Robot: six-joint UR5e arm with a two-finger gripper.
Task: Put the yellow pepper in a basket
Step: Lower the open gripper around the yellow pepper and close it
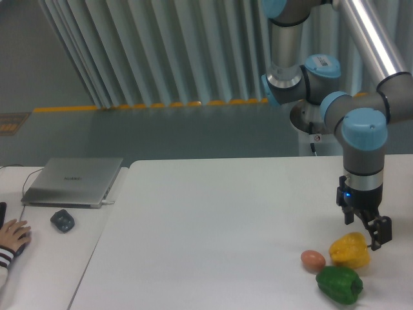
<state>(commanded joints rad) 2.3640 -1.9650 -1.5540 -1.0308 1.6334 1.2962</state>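
The yellow pepper lies near the table's front right, glossy and lobed, with its short dark stem pointing right. My gripper hangs near it in the picture but well higher, fingers pointing down; both dark fingers show clearly, set apart, and from this angle I cannot tell how wide the jaws stand. Nothing appears to be held. No basket shows in this view.
A green pepper lies just in front of the yellow one, and a small brown egg-shaped thing sits to its left. On the side desk at left are a closed laptop, a dark mouse and a person's hand.
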